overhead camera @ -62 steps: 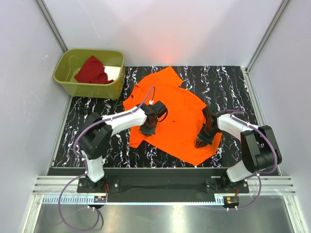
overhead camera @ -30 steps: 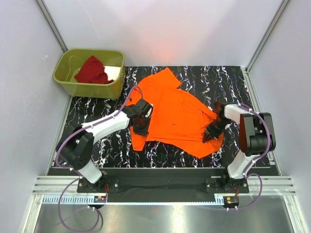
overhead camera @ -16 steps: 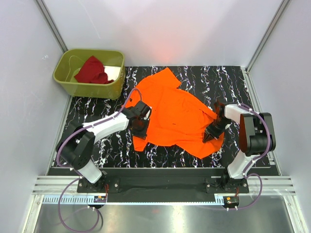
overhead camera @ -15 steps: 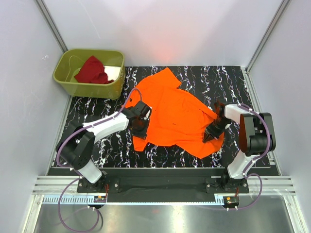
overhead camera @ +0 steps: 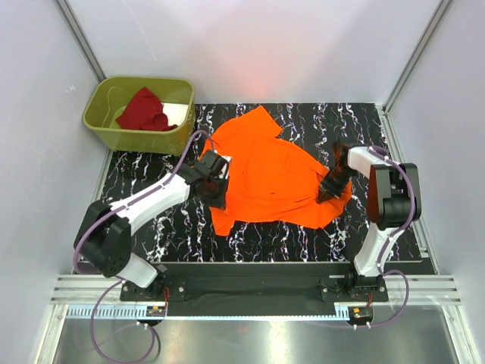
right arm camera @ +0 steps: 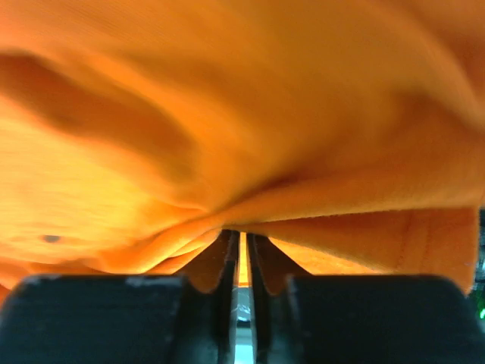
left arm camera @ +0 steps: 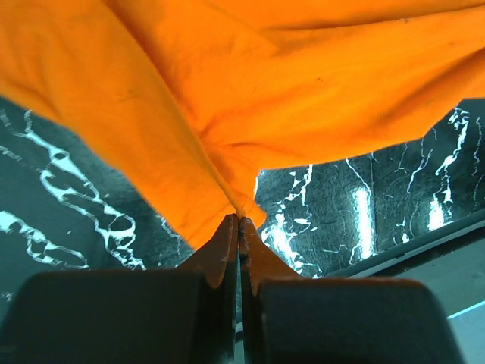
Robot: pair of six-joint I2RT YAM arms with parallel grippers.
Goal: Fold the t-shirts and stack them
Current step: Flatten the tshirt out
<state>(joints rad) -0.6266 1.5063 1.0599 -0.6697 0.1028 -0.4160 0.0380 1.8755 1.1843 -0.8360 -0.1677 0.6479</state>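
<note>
A large bright orange t-shirt [overhead camera: 271, 176] lies spread and partly bunched in the middle of the black marbled mat. At its left edge my left gripper [overhead camera: 218, 199] is shut on a pinch of the orange cloth [left arm camera: 227, 136], which rises taut from the jaw tips [left arm camera: 239, 218]. My right gripper [overhead camera: 329, 191] is shut on the shirt's right edge, and orange cloth [right arm camera: 227, 129] fills the right wrist view with a fold caught between the fingers. The dark red t-shirt [overhead camera: 145, 111] lies crumpled in the olive-green bin.
The olive-green plastic bin [overhead camera: 114, 135] stands at the mat's back left corner. White enclosure walls and metal posts [overhead camera: 415, 53] border the mat. A metal rail [overhead camera: 250, 288] runs along the near edge by the arm bases.
The right gripper has moved away from the near edge, dragging the orange shirt's front hem back with it. The shirt is more bunched. The left jaws closed fully on the cloth.
</note>
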